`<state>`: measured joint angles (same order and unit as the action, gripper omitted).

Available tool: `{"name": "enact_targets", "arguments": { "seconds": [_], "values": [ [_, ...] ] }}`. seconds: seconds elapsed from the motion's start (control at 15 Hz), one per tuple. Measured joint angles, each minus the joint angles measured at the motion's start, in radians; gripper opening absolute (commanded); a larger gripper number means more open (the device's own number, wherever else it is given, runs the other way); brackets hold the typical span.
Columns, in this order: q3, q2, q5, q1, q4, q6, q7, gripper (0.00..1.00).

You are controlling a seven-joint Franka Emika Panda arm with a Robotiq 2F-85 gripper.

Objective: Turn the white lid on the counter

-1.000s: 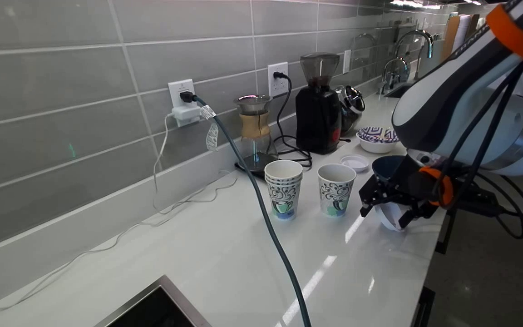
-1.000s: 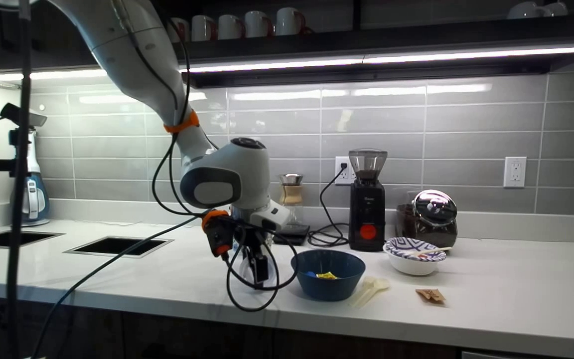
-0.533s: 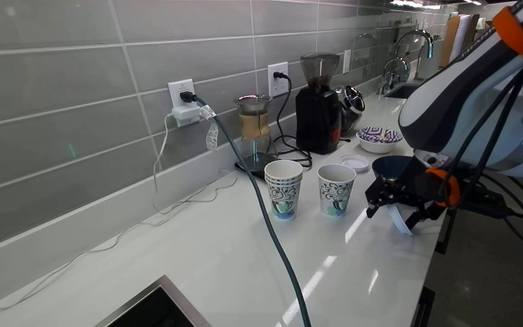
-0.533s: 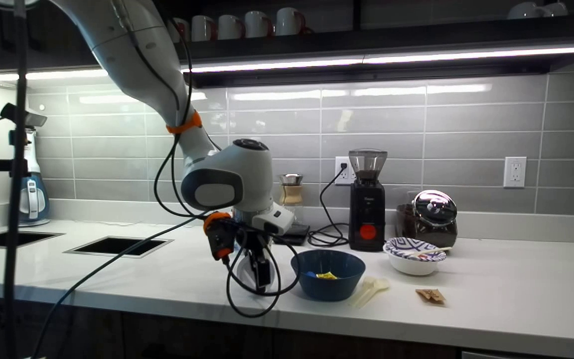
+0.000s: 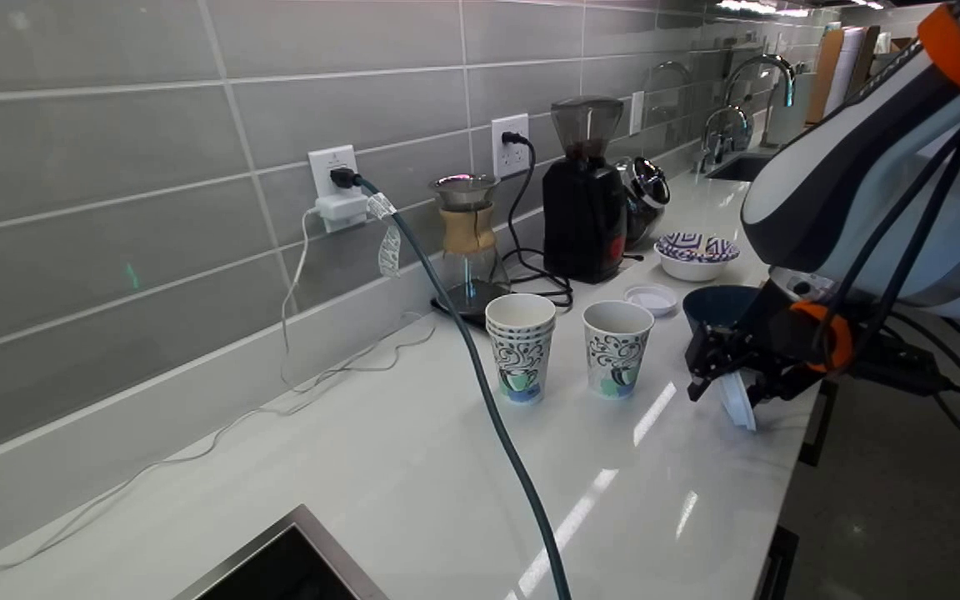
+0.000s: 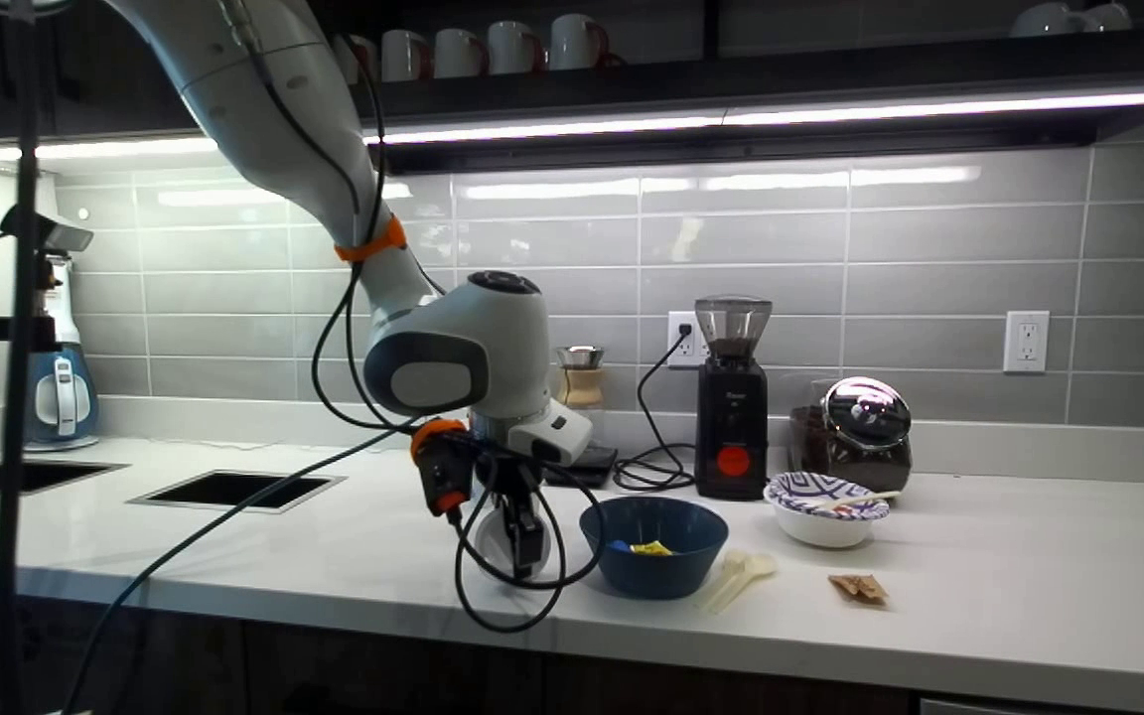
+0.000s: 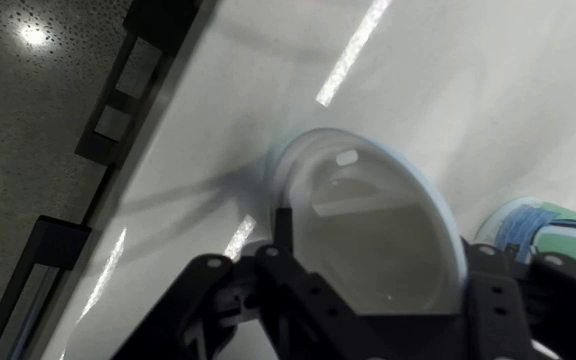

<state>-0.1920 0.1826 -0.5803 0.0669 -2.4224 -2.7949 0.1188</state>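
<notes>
Fingers [image 7: 494,305] stand apart astride the tilted white lid [image 7: 368,240]; whether they pinch it, I cannot tell. Turning looks half done; laying it flat remains.

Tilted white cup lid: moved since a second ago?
Yes. In an exterior view the tilted white cup lid has shifted right and looks more edge-on, now farther from the unmoved single paper cup.
</notes>
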Motion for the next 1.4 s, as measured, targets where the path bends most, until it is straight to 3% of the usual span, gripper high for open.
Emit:
{"name": "enact_targets", "arguments": {
  "seconds": [0.27,0.67,0.8,0.93,1.07,1.2,1.27,1.33,1.4],
  "values": [
    [-0.004,-0.014,-0.009,0.0,0.0,0.0,0.0,0.42],
    [-0.019,-0.024,-0.039,0.001,0.0,0.0,0.002,0.52],
    [-0.033,-0.034,-0.083,0.001,0.001,0.001,0.019,0.45],
    [-0.051,-0.046,-0.148,0.001,0.004,0.006,0.056,0.27],
    [-0.064,-0.057,-0.193,0.001,0.005,0.015,0.082,0.23],
    [-0.07,-0.06,-0.213,0.001,0.005,0.021,0.095,0.28],
    [-0.07,-0.06,-0.216,0.001,0.005,0.022,0.098,0.36],
    [-0.07,-0.06,-0.216,0.001,0.004,0.023,0.098,0.53],
    [-0.068,-0.06,-0.216,0.003,0.004,0.023,0.098,0.6]
  ]
}}
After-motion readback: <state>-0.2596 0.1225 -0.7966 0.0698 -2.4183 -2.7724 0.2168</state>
